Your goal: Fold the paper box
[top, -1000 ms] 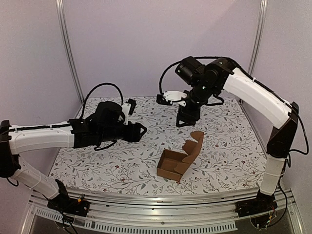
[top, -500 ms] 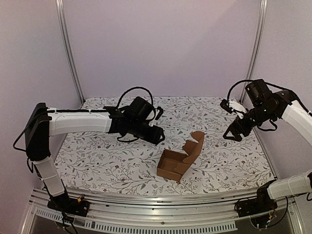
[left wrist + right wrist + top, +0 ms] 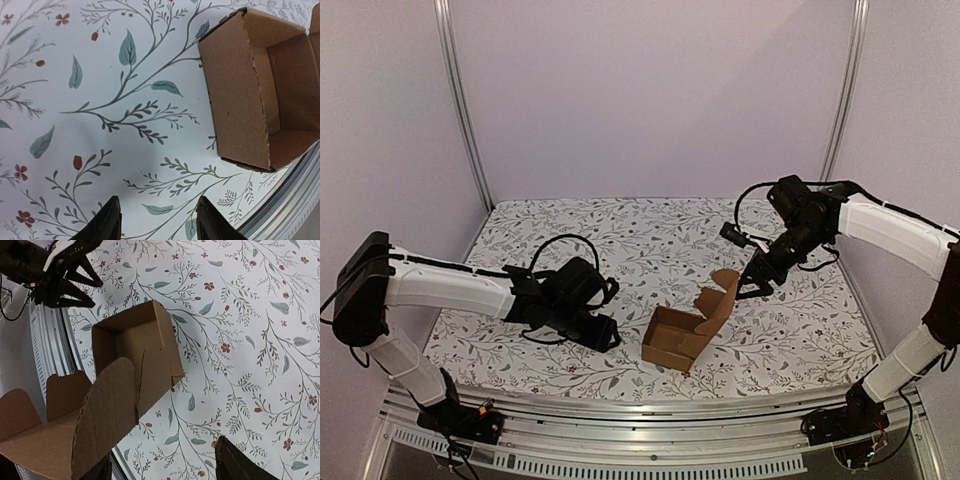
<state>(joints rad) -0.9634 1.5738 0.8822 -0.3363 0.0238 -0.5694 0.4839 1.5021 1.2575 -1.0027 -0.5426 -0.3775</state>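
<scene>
The paper box [image 3: 672, 338] is a brown cardboard tray, partly folded, with its lid flap [image 3: 722, 293] standing up at the right. It rests on the floral table near the front. My left gripper [image 3: 608, 336] hovers low just left of the box, open, with only tablecloth between its fingertips [image 3: 160, 222]; the paper box [image 3: 247, 90] shows at upper right of the left wrist view. My right gripper [image 3: 756, 284] is open just right of the lid flap. In the right wrist view [image 3: 165, 467] the lid flap [image 3: 105, 412] leans in front of the left finger, not pinched.
A metal rail [image 3: 650, 418] runs along the table's front edge, close to the box. Upright frame posts [image 3: 460, 110] stand at the back corners before the wall. The floral cloth [image 3: 620, 235] covers the table. My left gripper [image 3: 62, 272] shows beyond the box in the right wrist view.
The left arm swung forward and down to the box's left side. The right arm came in from the right to the lid flap. The box has not moved.
</scene>
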